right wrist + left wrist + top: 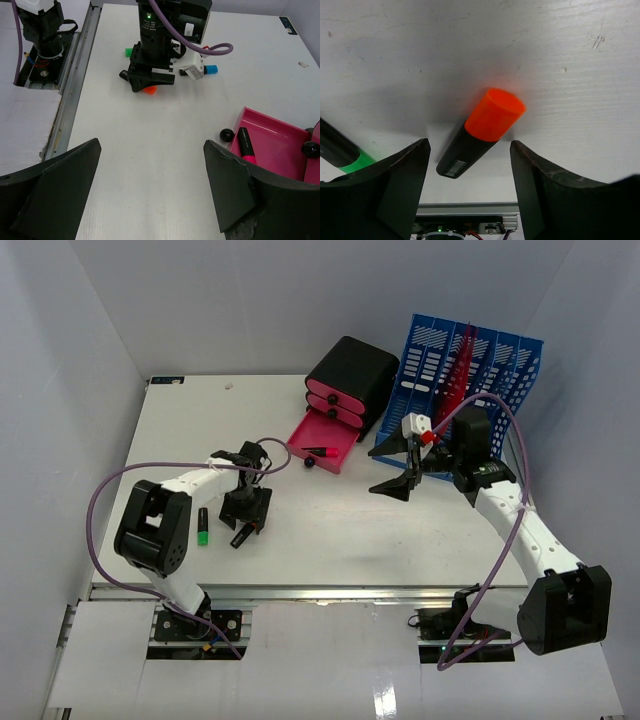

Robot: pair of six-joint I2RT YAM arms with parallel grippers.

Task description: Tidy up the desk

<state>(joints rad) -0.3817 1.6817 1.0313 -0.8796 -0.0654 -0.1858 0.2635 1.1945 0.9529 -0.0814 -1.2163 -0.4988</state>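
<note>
The white desk carries loose highlighters. My left gripper is open and low over a black highlighter with an orange cap. The highlighter lies flat on the desk between the two fingers, touching neither. A green-capped highlighter lies just left of it and also shows in the left wrist view. My right gripper is open and empty above the desk, in front of the blue rack. A pink highlighter lies in the open pink drawer.
A black drawer unit stands at the back centre, with a blue file rack to its right. A blue-capped item lies beside the left arm. The metal rail runs along the front edge. Pale grey walls enclose the sides.
</note>
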